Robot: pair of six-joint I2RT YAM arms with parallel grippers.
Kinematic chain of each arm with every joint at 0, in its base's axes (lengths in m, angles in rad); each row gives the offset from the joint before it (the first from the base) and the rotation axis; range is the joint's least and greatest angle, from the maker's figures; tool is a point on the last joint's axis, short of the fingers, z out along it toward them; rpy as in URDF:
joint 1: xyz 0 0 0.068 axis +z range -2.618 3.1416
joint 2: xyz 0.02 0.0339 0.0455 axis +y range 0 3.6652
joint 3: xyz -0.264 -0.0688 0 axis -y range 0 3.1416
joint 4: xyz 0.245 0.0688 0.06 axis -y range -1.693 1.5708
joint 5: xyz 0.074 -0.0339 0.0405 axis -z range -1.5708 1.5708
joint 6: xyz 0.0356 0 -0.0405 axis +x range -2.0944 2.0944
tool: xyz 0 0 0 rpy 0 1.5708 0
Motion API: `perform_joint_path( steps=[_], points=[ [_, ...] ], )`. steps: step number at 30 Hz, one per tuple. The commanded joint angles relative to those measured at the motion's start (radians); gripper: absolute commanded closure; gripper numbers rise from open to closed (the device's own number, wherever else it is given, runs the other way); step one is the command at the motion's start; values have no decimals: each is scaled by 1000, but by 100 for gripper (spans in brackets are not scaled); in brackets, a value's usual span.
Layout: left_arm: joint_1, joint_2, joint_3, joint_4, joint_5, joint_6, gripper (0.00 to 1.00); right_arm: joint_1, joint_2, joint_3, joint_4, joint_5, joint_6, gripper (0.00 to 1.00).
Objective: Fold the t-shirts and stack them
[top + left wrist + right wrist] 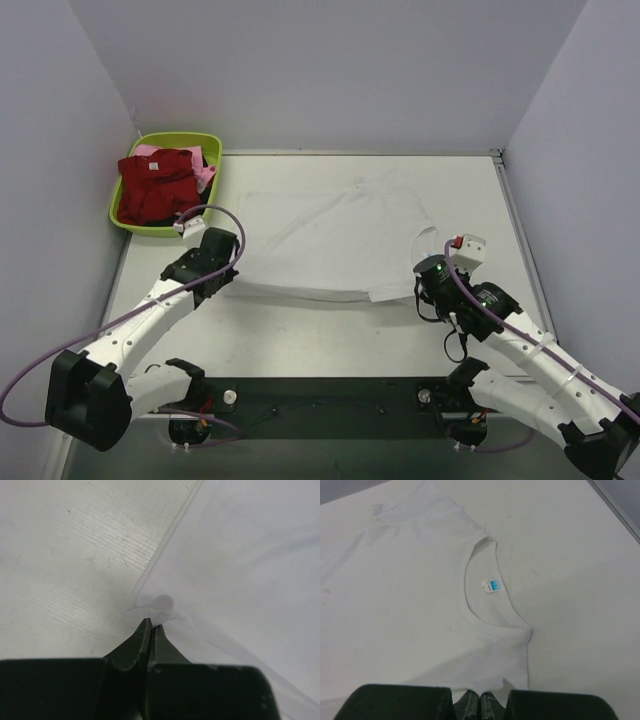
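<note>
Top external view: the pale table point(330, 345) carries a large white t-shirt point(330, 240), spread flat in the middle with its neck toward the right and its hem toward the left. Its near edge looks doubled over in a thin fold. At the far left corner sits a lime-green basin point(122, 222) (plastic, by its look), close beside the white shirt. A dark red t-shirt point(155, 185) is heaped in the basin, with a pink t-shirt point(207, 176) showing behind it along the far right side.

The left gripper point(151, 625) is at the near left corner of the white t-shirt. Its jaws are pressed together on a small pucker of cloth right at the shirt's edge, with bare table to the left of it. The right gripper point(479, 696) is at the near right of the shirt, just below the collar point(464, 611), its jaws together on the cloth's edge at the shoulder. Inside the neck opening lies a small blue label point(492, 585).
</note>
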Motion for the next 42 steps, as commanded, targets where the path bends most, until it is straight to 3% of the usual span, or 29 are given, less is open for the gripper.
perform_joint_path(
  steps=[1,19,42],
  points=[
    [7,43,75,42,-43,15,100,-81,41,35,102,-81,-110,100],
    [8,310,155,133,-63,6,100,-295,337,150,328,-309,-262,100],
    [71,430,195,199,-18,6,100,-332,668,383,391,-414,-328,100]
  ],
)
